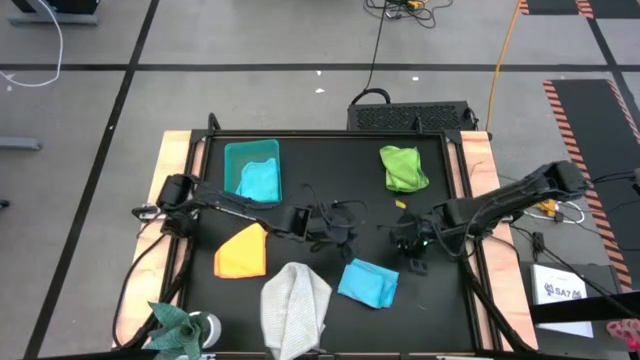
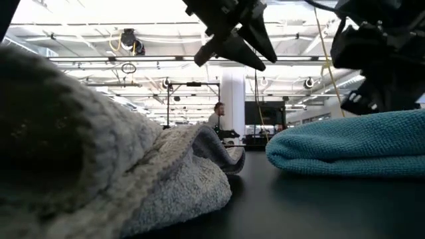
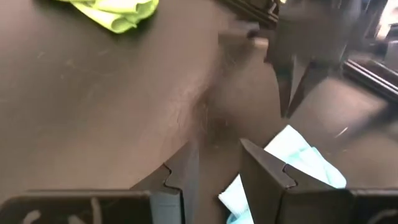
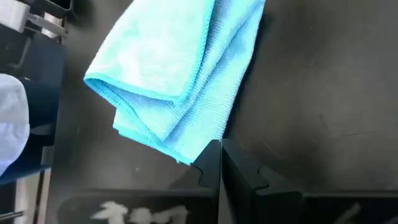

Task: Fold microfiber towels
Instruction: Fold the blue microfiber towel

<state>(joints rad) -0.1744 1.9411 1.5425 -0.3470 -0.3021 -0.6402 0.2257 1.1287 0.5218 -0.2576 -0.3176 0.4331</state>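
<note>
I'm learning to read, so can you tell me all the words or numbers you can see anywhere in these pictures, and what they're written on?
White box on the floor to the right of the table, high view: dark print, looks like "SA7" after a small logo, too small to be sure.
White marks at the very bottom of the right wrist view: too blurred to read.
Towels, teal bin, table: no writing seen.

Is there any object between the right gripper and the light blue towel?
Nothing visible stands between them. The right gripper, fingers shut, sits right at the edge of the folded light blue towel, with only bare black table around.
</note>
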